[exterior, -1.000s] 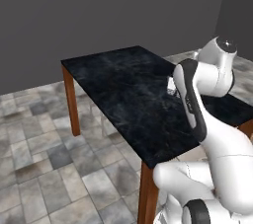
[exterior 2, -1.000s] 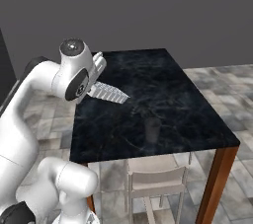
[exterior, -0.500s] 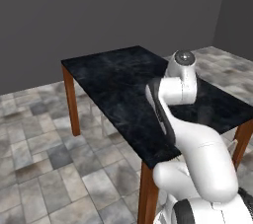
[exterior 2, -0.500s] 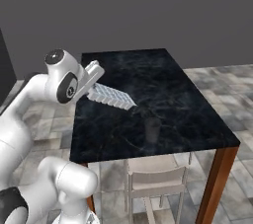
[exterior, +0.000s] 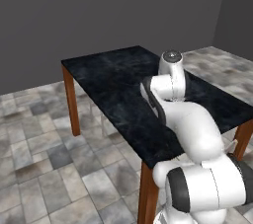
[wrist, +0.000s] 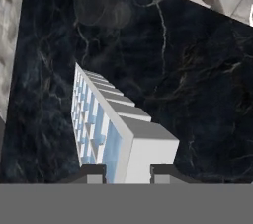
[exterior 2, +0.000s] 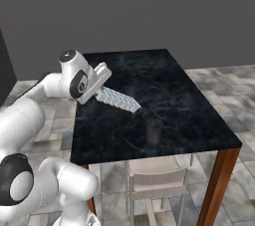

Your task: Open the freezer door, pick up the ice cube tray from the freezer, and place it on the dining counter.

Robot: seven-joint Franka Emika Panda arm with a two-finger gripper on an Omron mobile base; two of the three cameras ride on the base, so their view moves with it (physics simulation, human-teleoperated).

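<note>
The gripper, pinching the ice cube tray, has carried it lower over the dining counter

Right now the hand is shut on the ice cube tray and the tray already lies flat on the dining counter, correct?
Not quite. The hand is shut on the ice cube tray, but the right base view shows the tray held tilted in the air above the dining counter, not lying on it.

Tiled dining room: dining counter
</note>
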